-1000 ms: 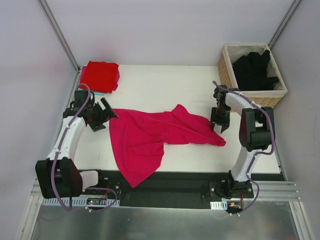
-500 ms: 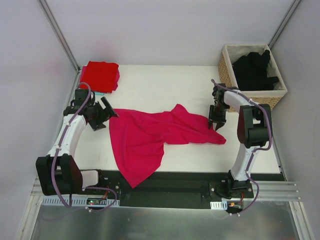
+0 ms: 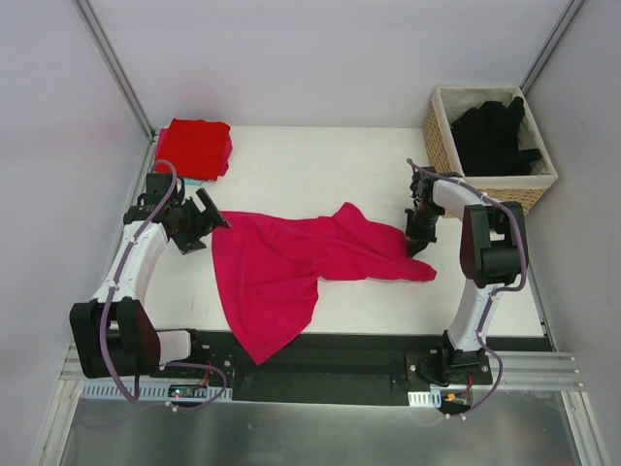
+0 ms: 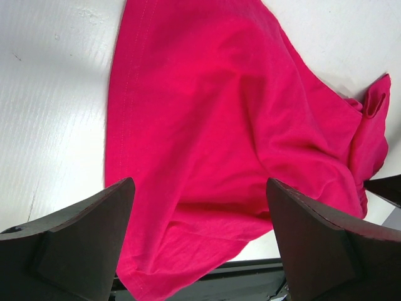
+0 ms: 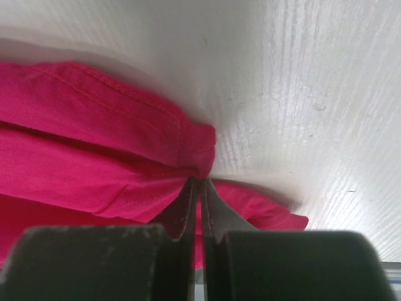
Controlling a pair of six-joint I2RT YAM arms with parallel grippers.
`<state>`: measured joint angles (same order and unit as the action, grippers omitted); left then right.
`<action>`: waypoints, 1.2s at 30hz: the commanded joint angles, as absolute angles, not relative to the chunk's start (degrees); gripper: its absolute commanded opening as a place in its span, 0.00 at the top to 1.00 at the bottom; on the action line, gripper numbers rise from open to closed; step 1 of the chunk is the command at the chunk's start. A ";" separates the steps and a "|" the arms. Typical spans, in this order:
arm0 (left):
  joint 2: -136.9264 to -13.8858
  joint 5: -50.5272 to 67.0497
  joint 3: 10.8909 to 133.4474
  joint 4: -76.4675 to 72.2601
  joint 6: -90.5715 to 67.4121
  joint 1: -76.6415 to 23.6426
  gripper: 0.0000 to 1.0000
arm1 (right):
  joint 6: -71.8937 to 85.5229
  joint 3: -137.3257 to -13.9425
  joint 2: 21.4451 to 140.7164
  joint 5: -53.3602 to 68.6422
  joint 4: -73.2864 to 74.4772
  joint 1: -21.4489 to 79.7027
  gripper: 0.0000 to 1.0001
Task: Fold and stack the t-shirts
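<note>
- A magenta-pink soft cloth t-shirt (image 3: 281, 272) lies crumpled and unfolded across the middle of the white table (image 3: 320, 160). Its left edge runs fairly straight, and its right end narrows to a point in the right-centre of the top view.
- The shirt's lowest corner hangs past the table's near edge, over the black rail (image 3: 369, 354) at the bottom of the frame.
- Bare table shows above the shirt, from the upper left to the upper right, and again in the lower right below the narrow end.
- The right gripper (image 3: 416, 245) stands at that narrow end. In its wrist view the jaws are pressed together on a pinch of pink cloth just by a stitched hem (only a thin fold sits between them).
- The left gripper (image 3: 207, 228) is just beside the shirt's upper left corner. Its two fingers are spread wide with nothing between them, and its own camera shows the pink cloth below.
- One brighter red cloth shirt (image 3: 194, 146) sits folded on top of a pile in the upper left corner, apart from the pink one.
- One woven wicker basket (image 3: 439, 136) stands in the upper right, with its near corner close to the right arm.
- The basket holds black cloth shirts (image 3: 495, 131) in a heap, and I cannot tell how many.
- Count: one crumpled pink shirt, one folded pile, one basket, two arms.
</note>
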<state>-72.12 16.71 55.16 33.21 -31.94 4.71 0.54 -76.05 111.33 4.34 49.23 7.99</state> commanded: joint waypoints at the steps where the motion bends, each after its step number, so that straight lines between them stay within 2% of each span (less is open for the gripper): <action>1: -72.07 18.11 56.51 32.43 -30.76 4.83 0.15 | 0.44 -77.78 106.09 2.56 52.20 9.05 1.00; 9: -77.25 15.12 54.32 32.43 -30.59 4.83 0.16 | -2.55 -87.62 102.31 -5.27 60.20 10.46 1.00; 18: -83.84 12.22 53.00 26.11 -29.80 4.83 0.16 | -3.25 -85.26 100.46 -4.57 61.17 10.81 1.00; 36: -105.37 13.01 71.45 21.18 -28.30 4.75 0.18 | -6.59 -86.13 99.32 -5.54 63.98 10.81 1.00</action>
<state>-102.50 13.21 67.00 22.04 -29.80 4.71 -4.75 -85.12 102.98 -3.68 60.69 10.55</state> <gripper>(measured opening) 0.821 0.017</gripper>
